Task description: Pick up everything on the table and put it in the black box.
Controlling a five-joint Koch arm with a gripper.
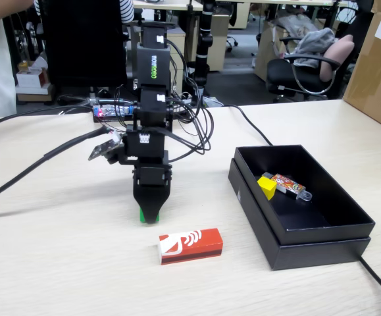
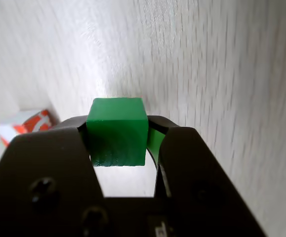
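Step in hand: grasp of the green cube [image 2: 117,129]. Gripper [image 2: 118,140] pinches it between both jaws, low over the table [image 1: 58,263]; whether it is clear of the surface I cannot tell. Yellow cube [image 1: 266,187] lies already in the black box [image 1: 322,243]; red carton [image 1: 191,245] waits on the table at 5 o'clock from the gripper in the fixed view. Next move, as judged: lift, swing toward 3 o'clock, clear the box wall, release. Arm stands upright, wrist pointing straight down.
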